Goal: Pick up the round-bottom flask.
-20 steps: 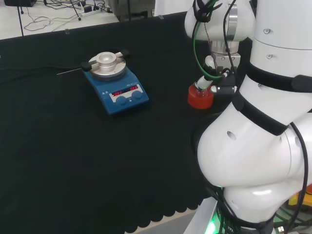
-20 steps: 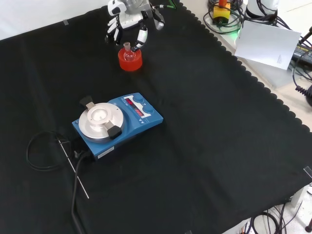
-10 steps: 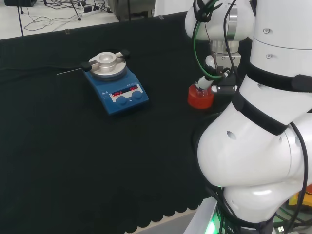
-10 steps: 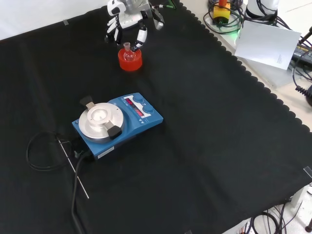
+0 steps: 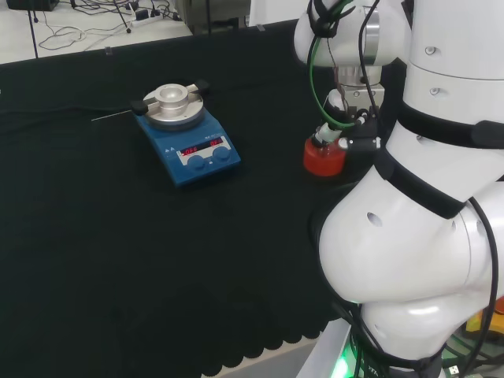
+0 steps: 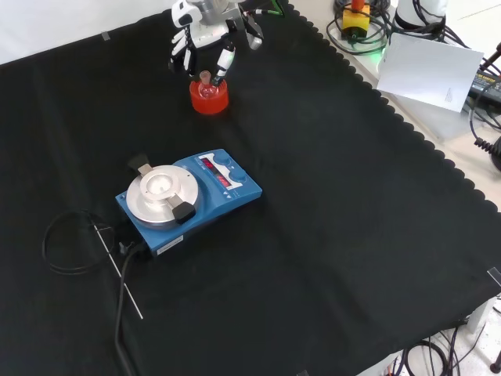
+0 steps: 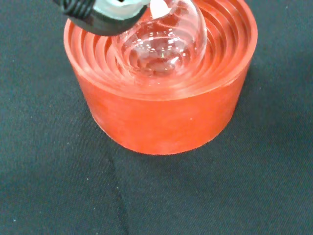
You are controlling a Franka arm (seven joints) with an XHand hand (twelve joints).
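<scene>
A clear round-bottom flask point(image 7: 164, 41) sits upright in a red ribbed stand point(image 7: 166, 117) on the black cloth. The front view has the flask's neck point(image 6: 206, 77) sticking up from the stand point(image 6: 209, 99), with the hand point(image 6: 202, 35) right above it. Fingers point(image 6: 223, 61) hang down on either side of the neck with small gaps, fairly straight. In the wrist view a dark fingertip point(image 7: 100, 12) lies against the flask's upper shoulder. In the head view the hand point(image 5: 337, 130) hovers over the stand point(image 5: 323, 160), left of the arm's white links.
A blue hotplate stirrer point(image 6: 188, 197) with a round metal top stands nearer the front in the front view, with its cable point(image 6: 70, 243) and a thin metal rod point(image 6: 119, 272) beside it. White arm links point(image 5: 417, 236) take up the head view's right side.
The hand has sunk slightly over the flask and its fingers have drawn in closer to the neck. Flask and stand have stayed in place.
</scene>
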